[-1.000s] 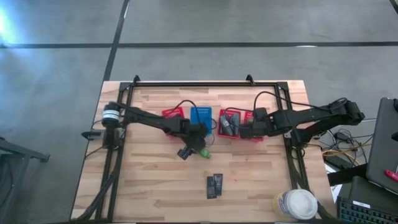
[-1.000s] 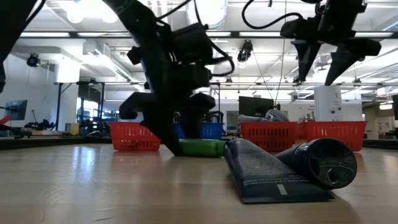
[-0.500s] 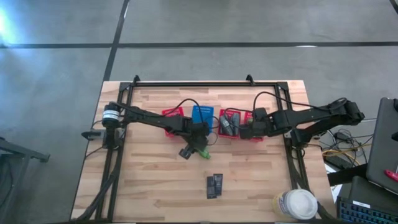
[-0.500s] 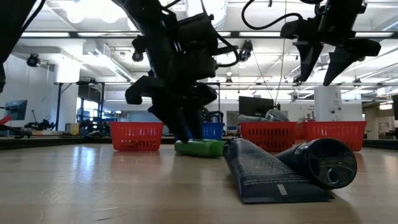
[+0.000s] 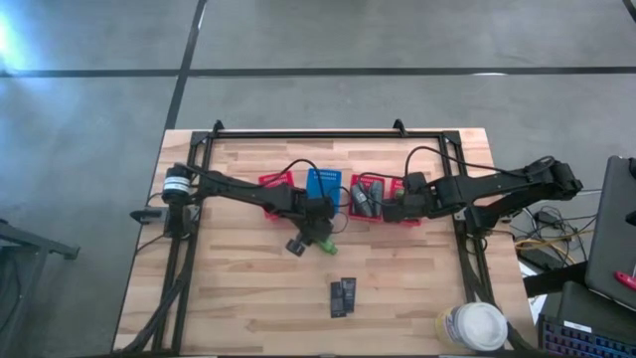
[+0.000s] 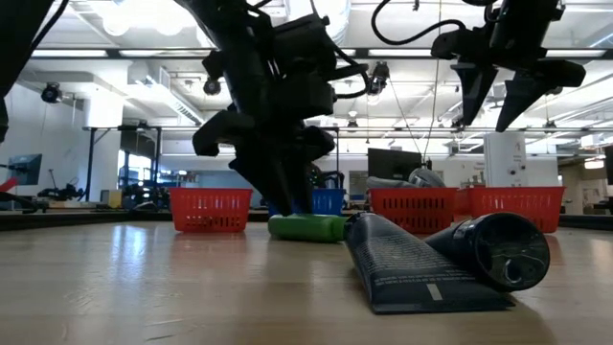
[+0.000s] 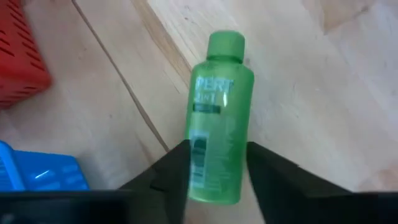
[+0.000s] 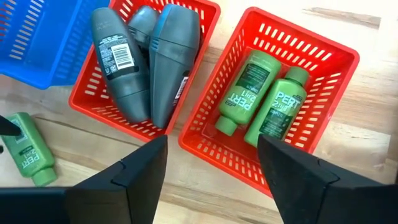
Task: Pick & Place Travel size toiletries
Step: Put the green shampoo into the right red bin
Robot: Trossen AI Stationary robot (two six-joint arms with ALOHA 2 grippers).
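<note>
One green bottle (image 7: 216,152) lies mid-tabletop (image 5: 238,298) between the left tool's (image 7: 216,165) open fingers, ungripped; right tool (image 8: 211,180) hovers open, empty, over red baskets (image 8: 273,99)

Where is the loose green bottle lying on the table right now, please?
In the high view, the green bottle lies on the wood near mid-table, just in front of the blue basket, with the left hand open astride it.
</note>
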